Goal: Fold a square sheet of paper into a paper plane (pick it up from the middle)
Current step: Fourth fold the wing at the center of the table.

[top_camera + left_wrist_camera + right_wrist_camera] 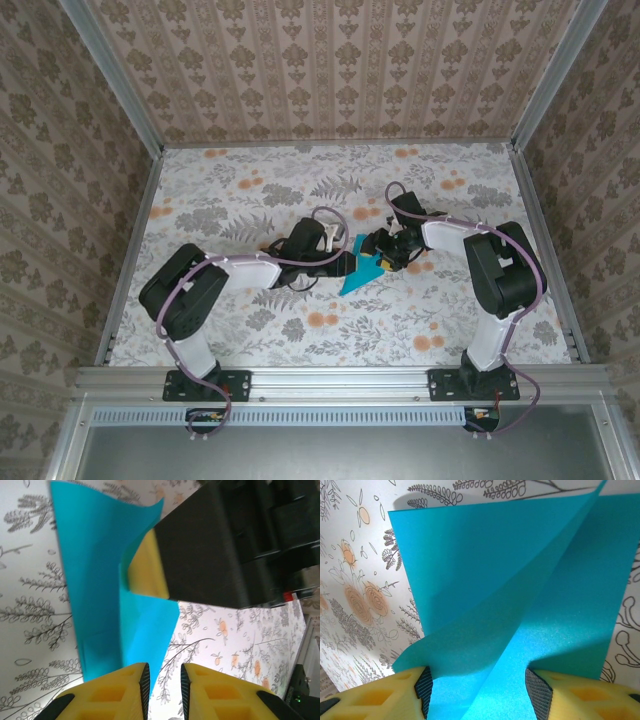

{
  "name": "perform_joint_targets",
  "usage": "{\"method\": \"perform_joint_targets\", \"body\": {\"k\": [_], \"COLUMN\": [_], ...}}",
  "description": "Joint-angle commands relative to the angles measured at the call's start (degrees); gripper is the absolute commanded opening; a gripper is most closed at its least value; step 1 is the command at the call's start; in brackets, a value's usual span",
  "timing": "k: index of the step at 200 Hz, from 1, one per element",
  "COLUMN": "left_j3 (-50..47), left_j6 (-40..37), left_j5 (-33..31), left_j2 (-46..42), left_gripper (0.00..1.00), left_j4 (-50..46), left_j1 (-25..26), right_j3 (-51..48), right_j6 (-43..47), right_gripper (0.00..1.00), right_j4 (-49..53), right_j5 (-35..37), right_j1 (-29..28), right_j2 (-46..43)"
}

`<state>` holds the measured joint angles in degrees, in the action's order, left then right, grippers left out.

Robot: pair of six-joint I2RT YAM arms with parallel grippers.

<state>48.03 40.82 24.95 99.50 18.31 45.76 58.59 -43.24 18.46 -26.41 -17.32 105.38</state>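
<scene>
Overhead view: light is bright, even and diffuse. Only soft, faint shadows fall on the worktop (250,190), and focus is adequate throughout.

Left wrist view: the worktop at 10 o'clock is washed out. The edges of the paper (95,580) are blurred, and the left claw (165,682) at 6 o'clock is soft.

Right wrist view: a shadow band crosses the paper at 4 o'clock, and grain is visible.

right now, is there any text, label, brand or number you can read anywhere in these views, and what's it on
No text can be read in any view.
On the sheet of paper: nothing, plain teal on both faces that show.
On the table cover: flowers and leaves, no lettering.
On the small red patch in the left wrist view: too small and blurred to read.
</scene>
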Motion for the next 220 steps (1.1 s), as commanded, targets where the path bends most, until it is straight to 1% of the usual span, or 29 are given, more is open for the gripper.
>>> {"method": "perform_joint_targets", "body": {"k": [1,55,106,151,220], "left_j3": [0.2,3.46,3.61,3.86,4.15], "left_j6": [-1.04,-0.3,0.27,0.48,0.78], "left_j5": [1.21,2.12,0.62,-0.76,-0.78], "left_j2": [-0.63,4.34,5.95,6.36,7.2], "left_gripper": [0.26,0.24,0.22,0.2,0.2], "left_j4": [1.4,0.35,-1.3,-2.89,-3.21], "left_j1": [0.73,1.37,1.34,1.18,0.63], "right_j3": [-3.84,-3.85,-3.76,-3.62,-3.23], "right_j6": [0.79,1.14,1.54,1.91,1.85], "right_gripper": [0.61,0.64,0.64,0.63,0.59], "right_j4": [7.03,7.27,7.21,7.36,8.08], "right_j5": [12.35,12.43,12.51,12.65,14.34], "right_j1": [0.29,0.29,0.18,0.01,0.01], "right_j2": [7.11,7.56,8.58,9.2,10.85]}}
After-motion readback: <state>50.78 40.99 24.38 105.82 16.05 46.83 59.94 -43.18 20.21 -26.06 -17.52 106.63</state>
